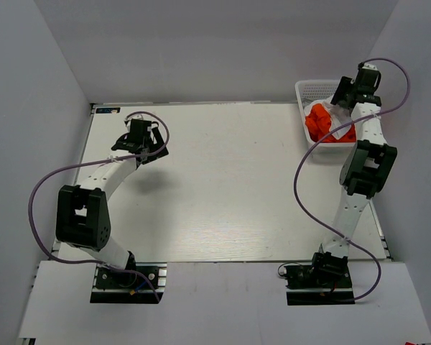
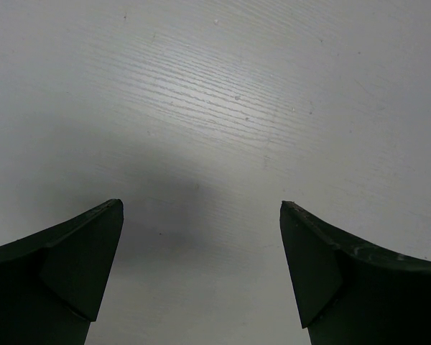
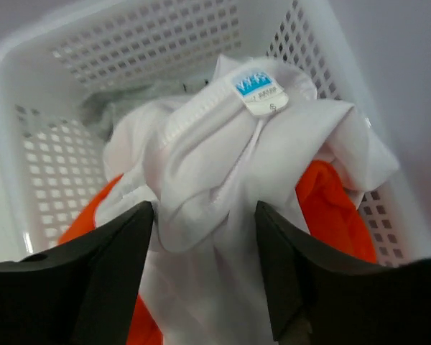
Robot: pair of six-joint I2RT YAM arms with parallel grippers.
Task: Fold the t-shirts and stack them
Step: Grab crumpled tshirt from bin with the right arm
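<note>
A white t-shirt (image 3: pixel 223 144) with a blue neck label lies crumpled on top of bright orange t-shirts (image 3: pixel 330 208) inside the white lattice basket (image 3: pixel 129 43). My right gripper (image 3: pixel 205 208) is down in the basket, jaws apart, with a bunched fold of the white shirt between the fingers. In the top view the right gripper (image 1: pixel 339 108) hangs over the basket (image 1: pixel 314 88) at the far right, with orange t-shirts (image 1: pixel 317 121) showing. My left gripper (image 2: pixel 201 205) is open and empty, close above the bare table; in the top view the left gripper (image 1: pixel 154 144) is at the far left.
The pale wood-grain table (image 1: pixel 223 187) lies between grey walls on the left, back and right. The basket stands at the table's far right corner against the wall. Purple cables loop beside both arms.
</note>
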